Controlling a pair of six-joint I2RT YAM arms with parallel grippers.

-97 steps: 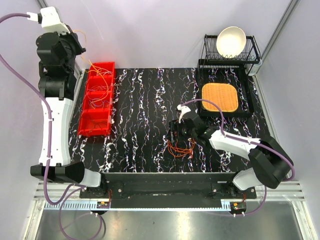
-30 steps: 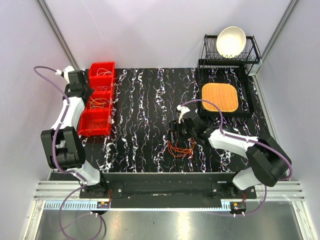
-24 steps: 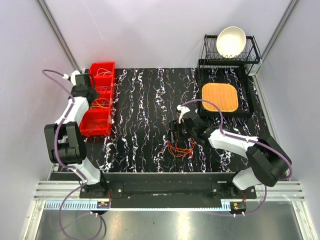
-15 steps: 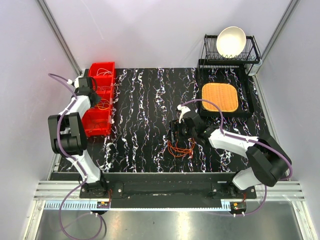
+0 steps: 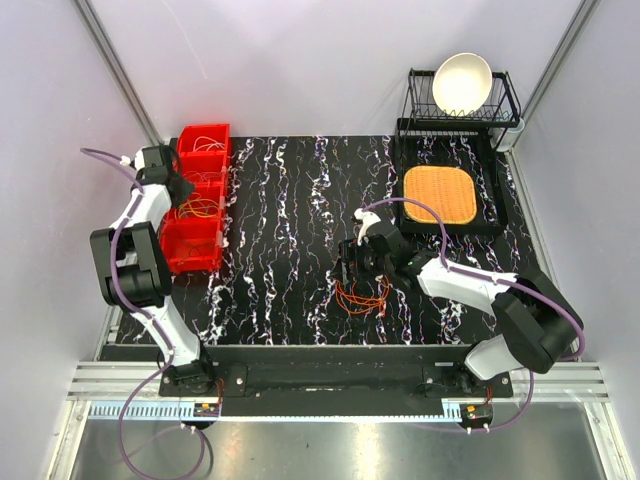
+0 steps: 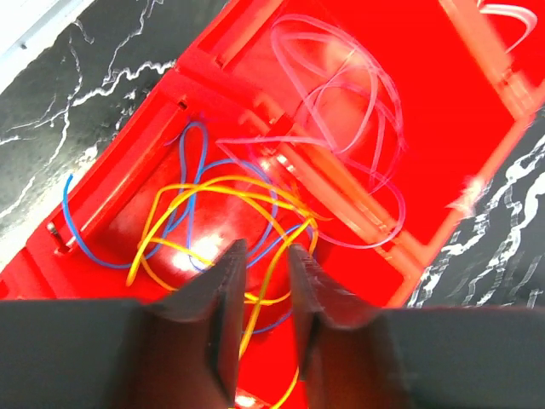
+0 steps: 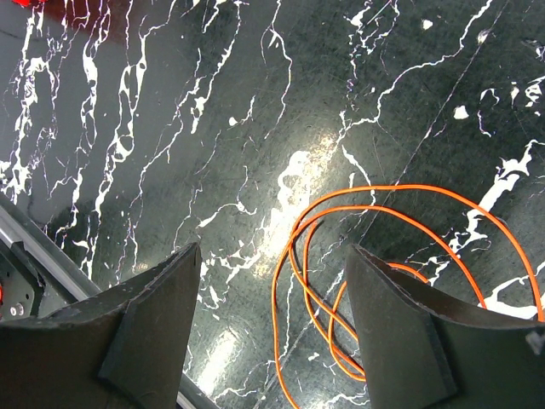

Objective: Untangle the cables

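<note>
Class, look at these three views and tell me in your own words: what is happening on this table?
Two robot arms are sorting out tangled cables. The left gripper hangs over a red bin, jaws slightly apart, above a compartment holding loose yellow and blue cables. One yellow strand runs under the gap, seemingly not clamped. The right gripper is wide open just above a loop of orange cables lying on the black marbled surface, gripping nothing.
</note>
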